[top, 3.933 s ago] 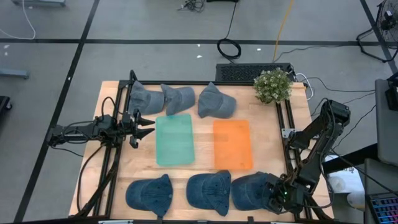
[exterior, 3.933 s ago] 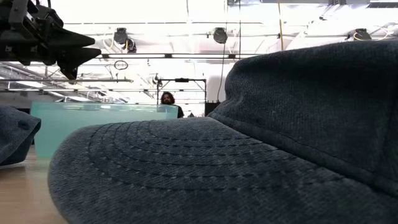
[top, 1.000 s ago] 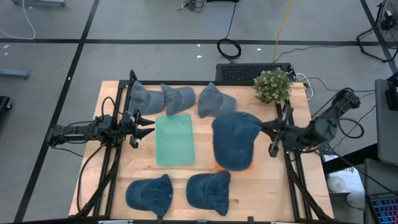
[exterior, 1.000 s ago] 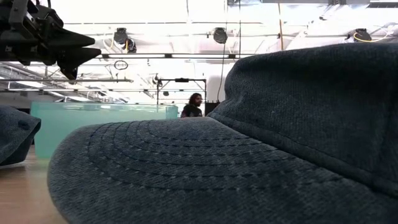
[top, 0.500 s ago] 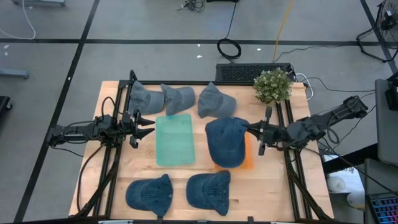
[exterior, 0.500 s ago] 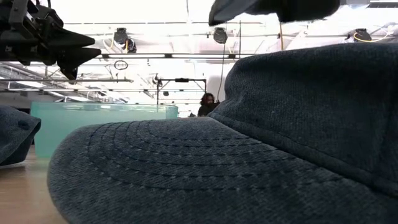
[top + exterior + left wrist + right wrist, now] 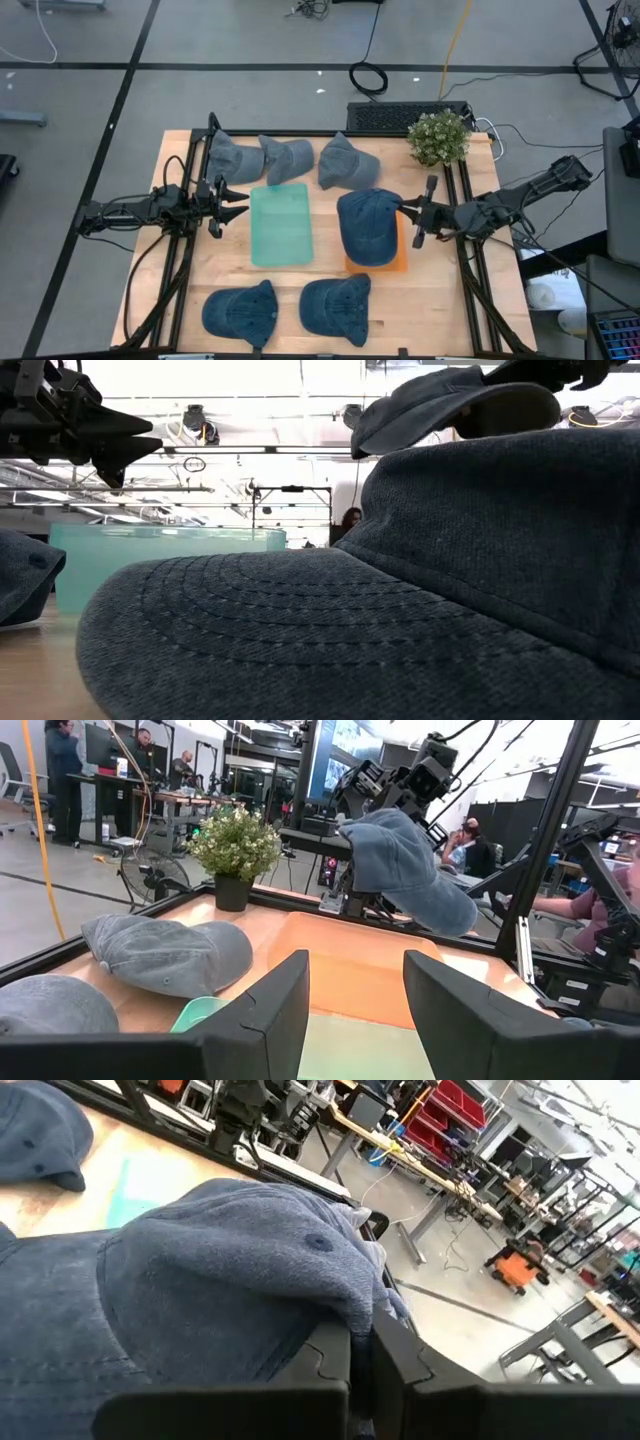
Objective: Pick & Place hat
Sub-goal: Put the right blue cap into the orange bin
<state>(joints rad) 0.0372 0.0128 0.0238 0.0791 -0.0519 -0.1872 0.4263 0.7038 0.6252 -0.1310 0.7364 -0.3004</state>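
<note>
The right gripper [image 7: 408, 208] was clamped on the edge of a hat [image 7: 368, 226] and held it in the air over the orange mat [image 7: 396, 262], a little right of the table's [image 7: 430, 310] middle. The left gripper [image 7: 240, 196] hung at the left edge beside the green mat [image 7: 281, 224], its jaws apart and holding nothing. Three hats [image 7: 290, 158] lay along the far edge and two [image 7: 290, 308] along the near edge.
</note>
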